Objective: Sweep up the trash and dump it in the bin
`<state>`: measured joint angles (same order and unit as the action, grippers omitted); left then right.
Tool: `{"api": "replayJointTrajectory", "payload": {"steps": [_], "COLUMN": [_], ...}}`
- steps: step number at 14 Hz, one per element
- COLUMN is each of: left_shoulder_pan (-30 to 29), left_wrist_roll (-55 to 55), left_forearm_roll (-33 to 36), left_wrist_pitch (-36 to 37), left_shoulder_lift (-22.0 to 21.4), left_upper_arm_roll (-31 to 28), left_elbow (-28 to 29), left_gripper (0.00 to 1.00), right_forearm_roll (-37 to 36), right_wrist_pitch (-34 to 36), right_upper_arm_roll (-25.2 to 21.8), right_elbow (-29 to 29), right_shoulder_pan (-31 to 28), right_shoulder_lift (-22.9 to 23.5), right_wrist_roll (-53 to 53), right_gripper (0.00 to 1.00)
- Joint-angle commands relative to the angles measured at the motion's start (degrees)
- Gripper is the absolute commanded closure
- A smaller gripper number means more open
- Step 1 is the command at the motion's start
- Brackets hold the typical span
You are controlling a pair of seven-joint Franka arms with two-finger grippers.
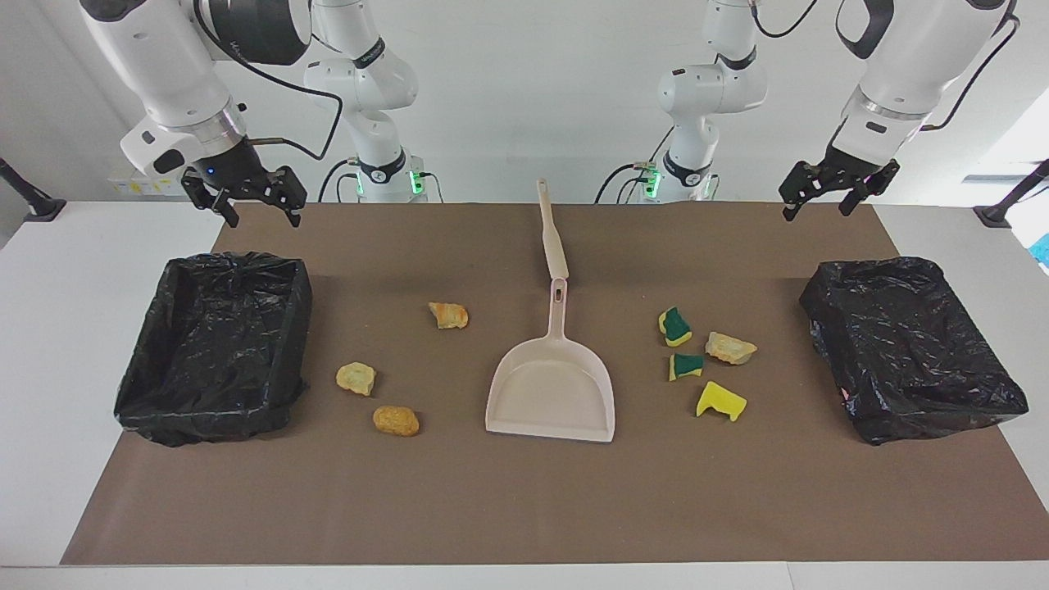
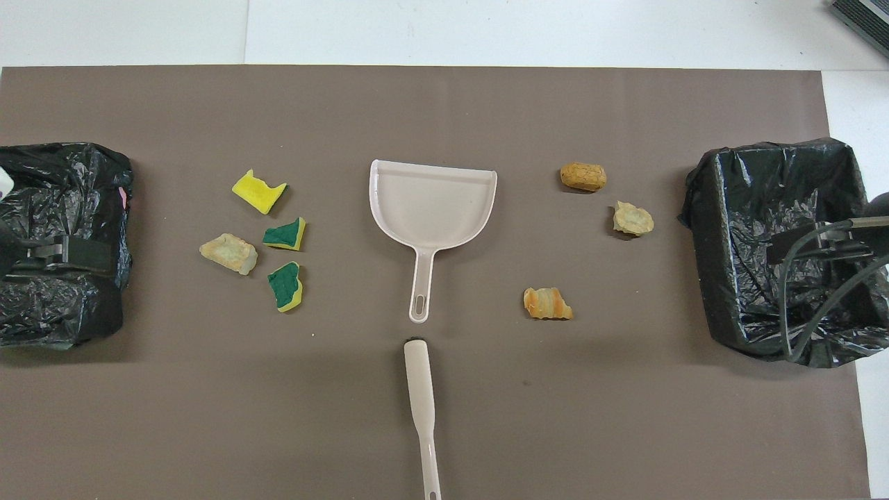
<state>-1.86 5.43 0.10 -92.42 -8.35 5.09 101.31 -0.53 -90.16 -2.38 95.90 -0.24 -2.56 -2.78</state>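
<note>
Plainly, both bins are lined with black bags. The bin (image 1: 215,344) under the right gripper (image 1: 246,201) shows an open hollow with only crumpled liner in it; the bin (image 1: 910,348) below the left gripper (image 1: 828,195) is so creased and glossy that I cannot tell whether anything lies inside. Both grippers hang in the air with fingers spread wide and nothing between them, each one over its own bin.

The beige dustpan (image 1: 553,393) sits midway between the two grippers, its tray empty, its handle pointing toward the robots and nearly meeting the tip of a beige brush handle (image 1: 553,238). The trash lies on the mat in two clusters. Toward the left gripper's bin: two green-and-yellow sponge pieces (image 1: 676,326) (image 1: 685,365), a yellow sponge piece (image 1: 721,401) and a pale crusty chunk (image 1: 731,347). Toward the right gripper's bin: three bread-like chunks (image 1: 448,315) (image 1: 356,378) (image 1: 396,420).

In the overhead view, the brush handle (image 2: 424,410) runs off the bottom edge, both bins are cut by the frame sides, and only dark blurred parts of the arms overlap them.
</note>
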Motion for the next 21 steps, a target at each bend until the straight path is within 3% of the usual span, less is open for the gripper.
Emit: {"api": "replayJointTrajectory", "payload": {"steps": [1,5,8,16,18,21], "left_shoulder_pan": [0.6,0.6,0.6,0.6,0.6,0.6], "left_wrist_roll": [-0.4,-0.4,-0.4,-0.4,-0.4,-0.4], "left_forearm_roll": [-0.5,-0.5,-0.5,-0.5,-0.5,-0.4], "left_wrist_pitch": [0.1,0.1,0.1,0.1,0.1,0.1], "left_shoulder_lift": [-0.4,-0.4,-0.5,-0.4,-0.5,-0.5], "left_upper_arm_roll": [-0.6,-0.6,-0.7,-0.7,-0.6,-0.7], "left_elbow": [-0.1,-0.1,-0.1,-0.3,-0.3,-0.3], "left_gripper": [0.00,0.00,0.00,0.00,0.00,0.00], "right_forearm_roll": [1.1,1.2,1.4,1.1,1.0,0.6], "right_wrist_pitch": [0.8,0.9,0.0,-11.6,-14.5,-13.5], "right_upper_arm_roll": [1.8,3.8,8.4,18.9,18.8,18.7], "right_elbow": [0.8,-0.1,-0.2,-0.5,0.7,1.8], "right_shoulder_pan": [-0.1,0.0,-0.2,0.1,2.5,2.0], "right_shoulder_lift": [-1.0,-0.2,1.6,10.5,10.8,10.2], "right_wrist_roll": [0.8,2.9,8.5,21.5,21.5,21.2], "right_gripper": [0.00,0.00,0.00,0.00,0.00,0.00]}}
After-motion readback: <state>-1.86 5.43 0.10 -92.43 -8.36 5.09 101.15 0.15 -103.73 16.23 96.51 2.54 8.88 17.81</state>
